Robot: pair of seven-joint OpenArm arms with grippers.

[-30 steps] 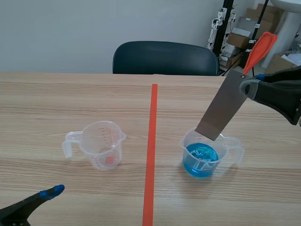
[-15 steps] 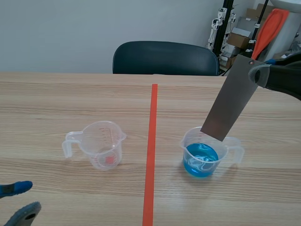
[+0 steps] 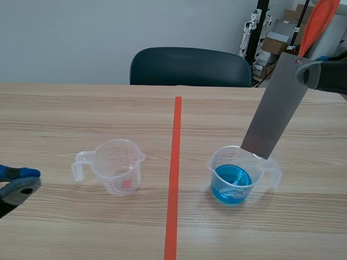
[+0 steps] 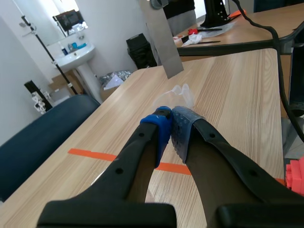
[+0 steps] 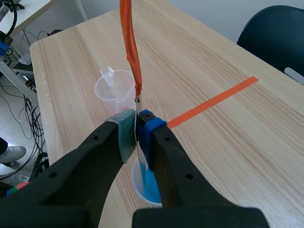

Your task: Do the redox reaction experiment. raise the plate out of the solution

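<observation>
Left hand [image 4: 171, 127] closed on nothing. Below the right hand [image 5: 137, 124], tilted plate [image 3: 274, 108], lower edge just over the beaker [image 3: 217, 162] rim, seemingly clear of the blue solution [image 3: 232, 183]. Right hand clamped on its top end. Probably light, stiff, thin, wet and slippery low down: best held high, flat-on.

Around the experiment we see a wooden table, a spare cup and a chair.
We find a clear measuring cup [image 3: 116, 165], reddish at its bottom, upright on the light wooden table [image 3: 65, 114], its handle turned away from the orange-red tape line. A dark blue chair [image 3: 190, 66] sits at the far edge, with cardboard boxes [image 3: 282, 40] stacked farther back.
</observation>
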